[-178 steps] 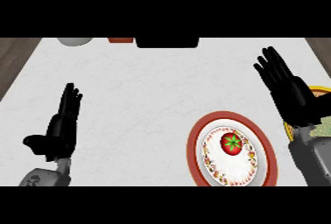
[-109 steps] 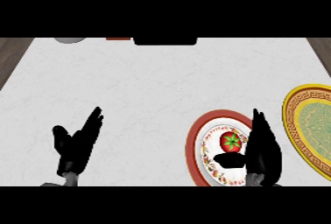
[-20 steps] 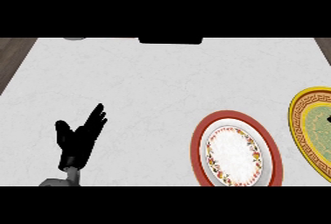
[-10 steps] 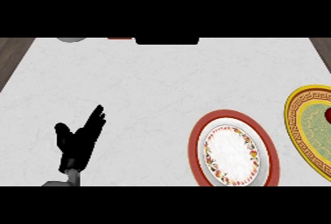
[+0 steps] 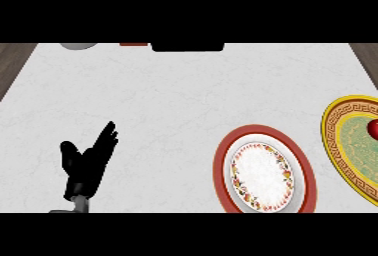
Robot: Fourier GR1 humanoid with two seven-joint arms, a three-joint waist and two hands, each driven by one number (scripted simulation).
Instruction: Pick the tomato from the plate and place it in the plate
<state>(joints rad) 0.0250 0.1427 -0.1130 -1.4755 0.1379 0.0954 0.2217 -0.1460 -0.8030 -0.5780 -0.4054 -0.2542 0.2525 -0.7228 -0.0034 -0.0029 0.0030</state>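
Tomato sits on the yellow plate at the frame's right edge, red-rimmed plate bare. Right hand's out of view, so can't tell its fingers; best to let go only once the tomato's settled. Left hand rests with fingers straight, together.

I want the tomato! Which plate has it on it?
The yellow plate at the right edge holds the tomato. The red-rimmed plate beside it holds nothing.

Red tomato gone from red-rimmed floral plate, now resting on yellow-rimmed green plate at right edge; right hand withdrawn out of view
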